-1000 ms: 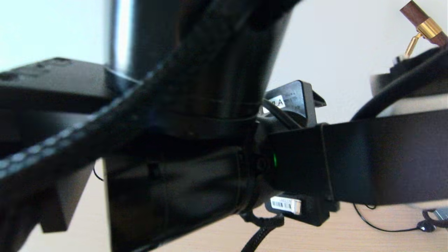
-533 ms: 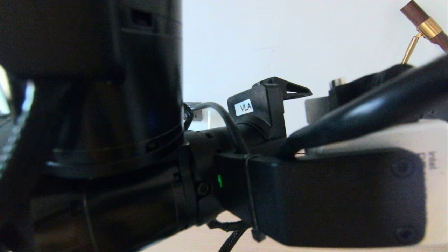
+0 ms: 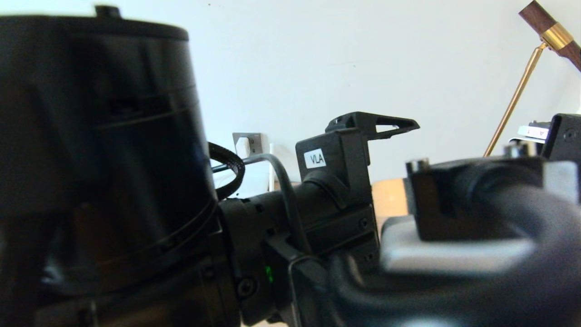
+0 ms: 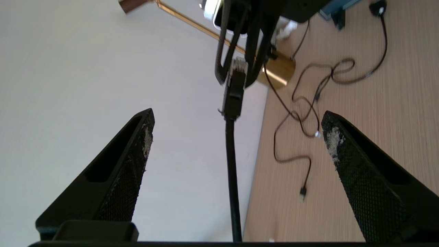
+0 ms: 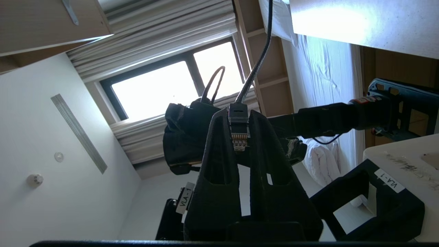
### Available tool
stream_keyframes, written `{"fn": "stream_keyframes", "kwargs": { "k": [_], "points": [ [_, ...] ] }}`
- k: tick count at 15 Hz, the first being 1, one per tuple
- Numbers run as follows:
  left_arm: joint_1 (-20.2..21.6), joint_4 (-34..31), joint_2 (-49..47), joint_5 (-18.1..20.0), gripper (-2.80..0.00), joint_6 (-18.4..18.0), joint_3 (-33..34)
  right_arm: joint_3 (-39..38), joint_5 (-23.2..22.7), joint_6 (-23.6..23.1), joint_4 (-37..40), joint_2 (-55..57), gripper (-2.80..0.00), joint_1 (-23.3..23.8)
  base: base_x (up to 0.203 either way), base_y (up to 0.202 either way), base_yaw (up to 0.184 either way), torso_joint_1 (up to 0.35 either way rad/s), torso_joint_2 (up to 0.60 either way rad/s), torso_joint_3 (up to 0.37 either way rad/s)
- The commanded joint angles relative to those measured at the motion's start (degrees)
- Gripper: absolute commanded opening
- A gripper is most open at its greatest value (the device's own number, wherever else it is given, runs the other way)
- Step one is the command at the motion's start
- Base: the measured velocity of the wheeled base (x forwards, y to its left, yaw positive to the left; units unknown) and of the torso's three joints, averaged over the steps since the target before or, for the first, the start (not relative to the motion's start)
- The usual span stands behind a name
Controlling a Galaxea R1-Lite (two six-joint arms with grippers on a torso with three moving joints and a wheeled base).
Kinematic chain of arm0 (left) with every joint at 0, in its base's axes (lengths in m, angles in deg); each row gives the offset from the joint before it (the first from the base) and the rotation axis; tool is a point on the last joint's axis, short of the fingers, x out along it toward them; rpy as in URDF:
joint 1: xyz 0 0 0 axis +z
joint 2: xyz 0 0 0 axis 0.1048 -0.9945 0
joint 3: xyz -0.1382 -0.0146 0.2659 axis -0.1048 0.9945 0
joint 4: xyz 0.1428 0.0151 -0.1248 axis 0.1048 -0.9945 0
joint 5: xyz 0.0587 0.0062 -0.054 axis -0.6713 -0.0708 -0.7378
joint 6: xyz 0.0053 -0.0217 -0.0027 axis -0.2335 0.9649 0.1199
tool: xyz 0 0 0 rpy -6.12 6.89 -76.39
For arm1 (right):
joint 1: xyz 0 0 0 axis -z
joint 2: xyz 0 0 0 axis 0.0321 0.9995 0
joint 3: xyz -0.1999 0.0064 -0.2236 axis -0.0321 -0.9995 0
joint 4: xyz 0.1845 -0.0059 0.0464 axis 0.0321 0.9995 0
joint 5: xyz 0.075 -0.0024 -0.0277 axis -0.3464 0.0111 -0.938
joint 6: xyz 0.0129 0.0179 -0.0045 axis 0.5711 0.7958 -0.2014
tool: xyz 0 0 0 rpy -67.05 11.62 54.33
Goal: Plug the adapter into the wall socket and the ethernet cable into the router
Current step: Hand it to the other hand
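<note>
In the right wrist view my right gripper (image 5: pixel 239 116) is shut on the black plug of the ethernet cable (image 5: pixel 238 123), clear tip and gold contacts pointing back between the fingers. The left wrist view shows the cable (image 4: pixel 232 171) running straight between the fingers of my open left gripper (image 4: pixel 237 116), which touches nothing. Its plug end (image 4: pixel 235 94) is pinched farther out by the right gripper's fingers (image 4: pixel 223 51). A grey square wall socket (image 3: pixel 248 143) shows on the wall behind my arms. The adapter is in the socket.
My two arms (image 3: pixel 100 172) fill most of the head view. Thin black cables (image 4: pixel 301 113) with small plugs lie looped on the wooden table (image 4: pixel 377 103). A brass lamp base (image 4: pixel 279 70) stands by the wall, its stem (image 3: pixel 513 104) rising at the right.
Both arms have shifted across the head view. The left arm's big link moved left, the right wrist dropped lower, and the wall with the socket plate now shows between them.
</note>
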Motion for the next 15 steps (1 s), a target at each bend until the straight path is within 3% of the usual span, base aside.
{"fn": "stream_keyframes", "kwargs": {
  "k": [1, 5, 8, 10, 13, 15],
  "points": [
    [0.4, 2.6, -0.5, 1.8, 0.0, -0.3, 1.5, -0.2, -0.6, 0.5, 0.2, -0.6, -2.8, 0.0, 0.0, 0.0, 0.0, 0.0, 0.0, 0.0],
    [1.0, 6.9, -1.0, 5.9, 0.0, -0.5, 4.4, -0.4, -1.8, 0.5, 0.9, -0.7, -2.8, 0.0, 0.0, 0.0, 0.0, 0.0, 0.0, 0.0],
    [2.8, 7.6, -1.1, 6.9, 0.0, -3.3, 6.9, -0.4, -2.7, 0.5, 1.0, -0.8, -2.8, -0.1, 0.0, 0.0, 0.0, 0.0, 0.0, 0.0],
    [3.4, 8.8, -2.0, 8.0, 0.0, -3.2, 6.6, -0.8, -3.9, 0.5, 1.2, -1.6, -2.8, -0.1, 0.0, 0.0, 0.0, 0.0, 0.0, 0.0],
    [6.2, 13.8, -5.5, 13.2, 0.0, -3.1, 5.0, -2.2, -4.1, 0.5, 1.2, -1.6, -2.8, -0.1, 0.0, 0.0, 0.0, 0.0, 0.0, 0.0],
    [6.8, 14.3, -6.2, 13.9, 0.0, -2.9, 3.7, -3.0, -4.2, 0.3, 1.1, -1.6, -2.8, -0.1, 0.0, 0.0, 0.0, 0.0, 0.0, 0.0]
  ]
}}
